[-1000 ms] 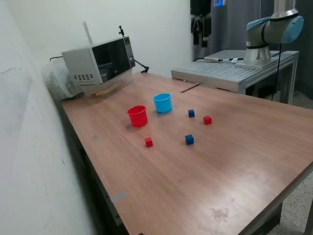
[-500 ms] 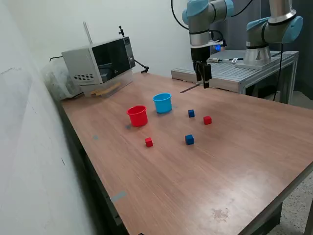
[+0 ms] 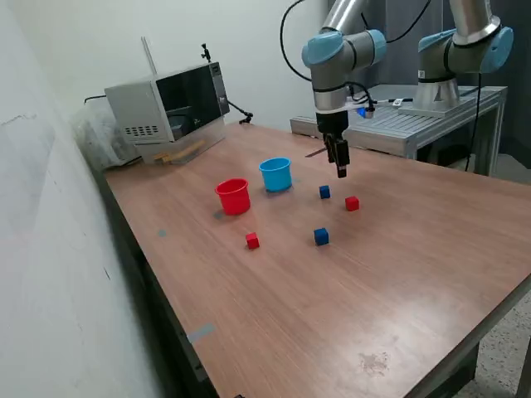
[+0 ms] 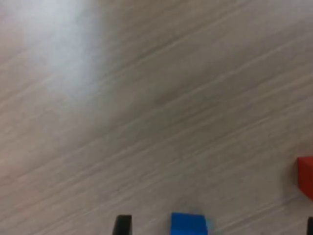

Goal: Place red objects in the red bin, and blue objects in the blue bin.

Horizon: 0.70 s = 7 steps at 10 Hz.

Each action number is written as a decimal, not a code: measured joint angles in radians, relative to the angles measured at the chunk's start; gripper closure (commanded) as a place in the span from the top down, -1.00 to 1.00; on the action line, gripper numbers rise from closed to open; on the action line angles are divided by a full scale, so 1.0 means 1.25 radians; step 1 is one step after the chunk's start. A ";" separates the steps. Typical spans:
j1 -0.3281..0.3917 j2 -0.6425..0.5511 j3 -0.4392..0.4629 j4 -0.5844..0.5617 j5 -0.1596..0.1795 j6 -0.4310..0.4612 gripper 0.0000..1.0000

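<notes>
Surface: wooden bench (image 3: 398, 274), white microwave (image 3: 170, 108) at its far corner.
Gripper: gripper (image 3: 341, 170) points down above the bench, just above the far blue cube (image 3: 324, 192); jaws look parted in the wrist view, nothing between them.
Cups: red cup (image 3: 233, 196) and light-blue cup (image 3: 275, 174) stand side by side.
Cubes: red cube (image 3: 352, 203) beside the far blue cube; near blue cube (image 3: 321, 237) and near red cube (image 3: 252, 240) lie closer to the camera.

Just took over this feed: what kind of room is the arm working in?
Probably a robotics lab or workshop: a plain wooden table, the robot arm's base on a metal bench, and a microwave as a prop.
</notes>
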 measured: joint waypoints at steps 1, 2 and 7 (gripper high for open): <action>-0.001 0.019 -0.007 -0.015 0.000 0.003 1.00; -0.004 0.034 -0.015 -0.026 0.000 0.004 1.00; -0.035 0.060 -0.029 -0.050 -0.002 0.005 1.00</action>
